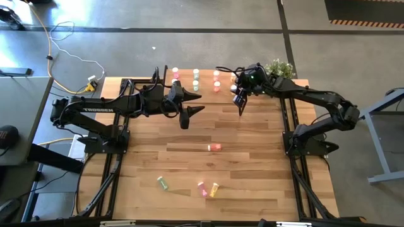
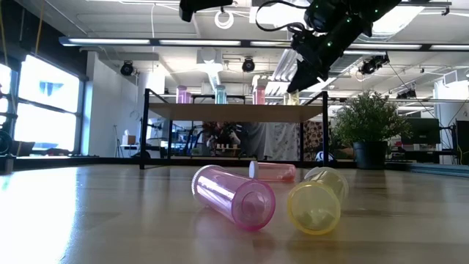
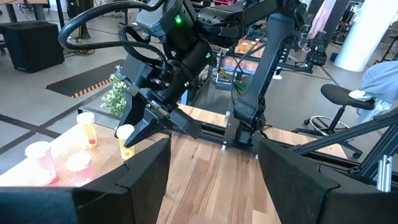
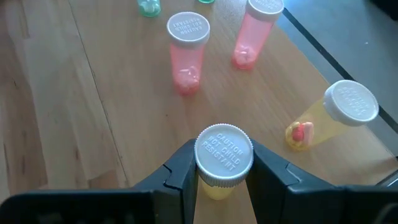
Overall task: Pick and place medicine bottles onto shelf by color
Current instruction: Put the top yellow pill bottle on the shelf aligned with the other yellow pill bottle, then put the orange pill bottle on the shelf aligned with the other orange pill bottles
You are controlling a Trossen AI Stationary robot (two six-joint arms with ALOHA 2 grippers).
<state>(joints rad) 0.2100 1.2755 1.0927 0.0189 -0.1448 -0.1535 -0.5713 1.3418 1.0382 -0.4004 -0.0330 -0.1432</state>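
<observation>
The right gripper (image 4: pixel 224 171) is clamped on a yellow bottle (image 4: pixel 222 163), its two fingers (image 4: pixel 182 171) pressed to either side just below the white cap; in the high view that gripper (image 1: pixel 240 101) hangs at about 1 o'clock of the table, over the shelf's (image 1: pixel 203 93) right end. The left wrist view shows the same bottle (image 3: pixel 126 140) upright between the gripper's tips at the shelf's edge. Already standing on the shelf are a second yellow bottle (image 4: pixel 329 119) just beside the held one, two red-orange bottles (image 4: pixel 187 51) farther along, then green bottles (image 1: pixel 196 78) and pink bottles (image 1: pixel 175 77) toward the left end. The left gripper (image 1: pixel 189 110) waits near 12 o'clock, just in front of the shelf, with its jaws spread wide and nothing between them. Four bottles lie on their sides on the table (image 1: pixel 252 176): a red-orange one (image 1: pixel 214 147) near the centre, a green one (image 1: pixel 163 183) at about 7 o'clock, and a pink one (image 1: pixel 202 188) close beside a yellow one (image 1: pixel 214 189) at 6 o'clock. In the low view the lying pink bottle (image 2: pixel 233 196) and yellow bottle (image 2: pixel 316 199) fill the foreground, with the shelf (image 2: pixel 234 111) behind them.
</observation>
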